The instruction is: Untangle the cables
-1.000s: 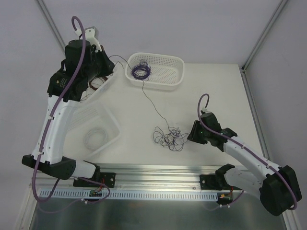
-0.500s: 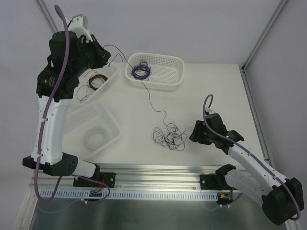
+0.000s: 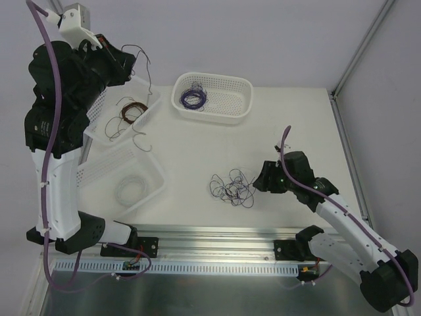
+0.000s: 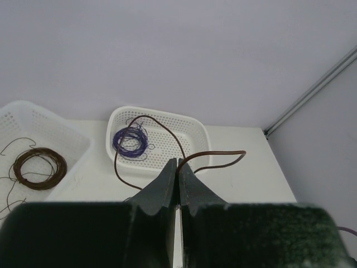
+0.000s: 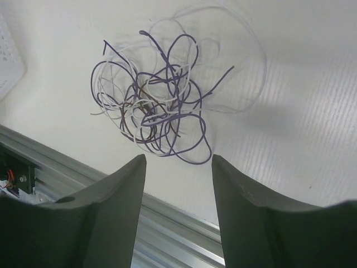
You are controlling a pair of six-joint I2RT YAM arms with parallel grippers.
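Left gripper clamped on one dark brown wire, way up over the far-left corner. Right gripper spread apart, just beside the cables, knotted clump mid near edge.

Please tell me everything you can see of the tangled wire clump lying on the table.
The clump is a loose knot of hair-thin purple, whitish and dark brown wires, looping over each other, with stray ends and a wide pale loop sticking out. It lies on the white table, just ahead of the open right gripper, which is not gripping it.
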